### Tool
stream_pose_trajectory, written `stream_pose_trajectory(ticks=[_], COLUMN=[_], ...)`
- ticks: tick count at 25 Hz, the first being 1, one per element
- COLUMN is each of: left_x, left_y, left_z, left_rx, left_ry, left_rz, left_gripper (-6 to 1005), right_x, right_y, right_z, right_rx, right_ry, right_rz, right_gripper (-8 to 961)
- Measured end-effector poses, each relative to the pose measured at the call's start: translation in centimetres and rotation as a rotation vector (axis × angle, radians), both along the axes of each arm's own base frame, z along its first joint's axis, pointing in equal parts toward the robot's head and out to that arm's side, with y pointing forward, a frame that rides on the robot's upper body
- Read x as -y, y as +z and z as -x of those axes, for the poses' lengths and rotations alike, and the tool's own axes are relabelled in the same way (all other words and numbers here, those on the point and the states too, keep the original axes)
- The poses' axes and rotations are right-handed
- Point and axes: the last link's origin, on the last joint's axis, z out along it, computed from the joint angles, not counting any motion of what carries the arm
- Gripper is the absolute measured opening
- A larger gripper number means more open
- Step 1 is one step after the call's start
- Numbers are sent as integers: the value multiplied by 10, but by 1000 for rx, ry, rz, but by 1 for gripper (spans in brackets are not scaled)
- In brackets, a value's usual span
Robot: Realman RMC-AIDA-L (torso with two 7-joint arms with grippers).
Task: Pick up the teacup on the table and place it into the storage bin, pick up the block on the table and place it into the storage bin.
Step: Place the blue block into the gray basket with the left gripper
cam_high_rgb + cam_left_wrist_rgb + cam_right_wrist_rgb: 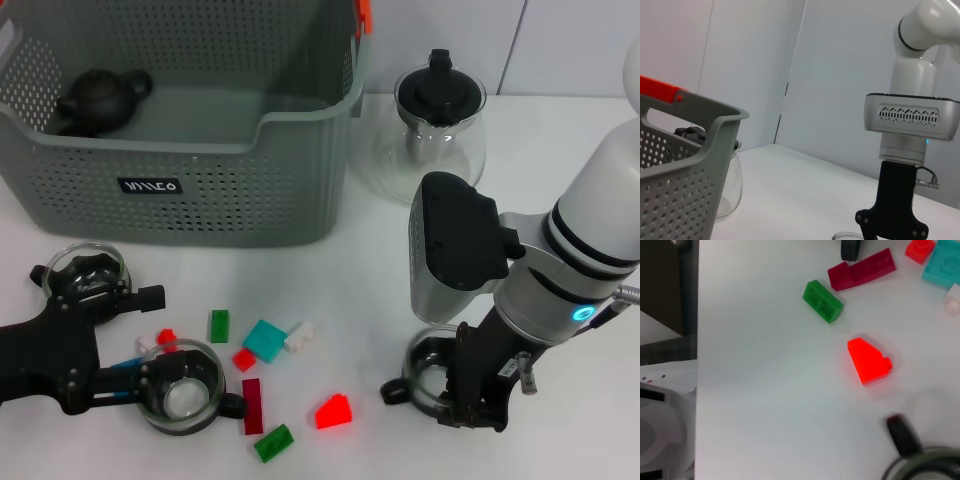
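Because each glass teacup is thin-walled, light, slick and breakable, I judge the rim the safest hold. Three stand near the table's [360,270] front edge: the left gripper [150,385] hovers open above them, the right gripper [462,385] straddles one [432,372]; whether it pinches, I cannot tell. Roughly eight hard, light blocks lie between, including a red wedge [333,411]. One storage bin [200,190].

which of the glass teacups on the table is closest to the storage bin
The teacup at the table's far left, just in front of the storage bin and behind the left hand. The other two cups, one at each hand, sit nearer the front edge.
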Motion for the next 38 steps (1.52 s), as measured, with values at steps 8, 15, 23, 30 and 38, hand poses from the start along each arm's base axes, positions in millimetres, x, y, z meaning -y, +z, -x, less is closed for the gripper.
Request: stream_pose_trajectory(ticks=[8, 15, 23, 30, 38], left_x=[1, 1, -2, -2, 1], left_y=[0, 0, 0, -1, -4], left_z=[0, 2, -1, -1, -2], left_rx=[-1, -2, 1, 6, 16], left_ry=[2, 7, -3, -1, 8], left_rz=[1, -2, -3, -2, 3], left_gripper=[845, 845, 845, 845, 844], right_x=[-2, -25, -31, -81, -140], right_y=[25, 113, 149, 132, 47], right_z=[16, 37, 77, 138, 189], right_rx=[-114, -670, -1246, -1243, -992], right_ry=[-46, -126, -82, -67, -79], right_rz=[26, -72, -83, -342, -589], right_gripper=[99, 63, 58, 57, 56])
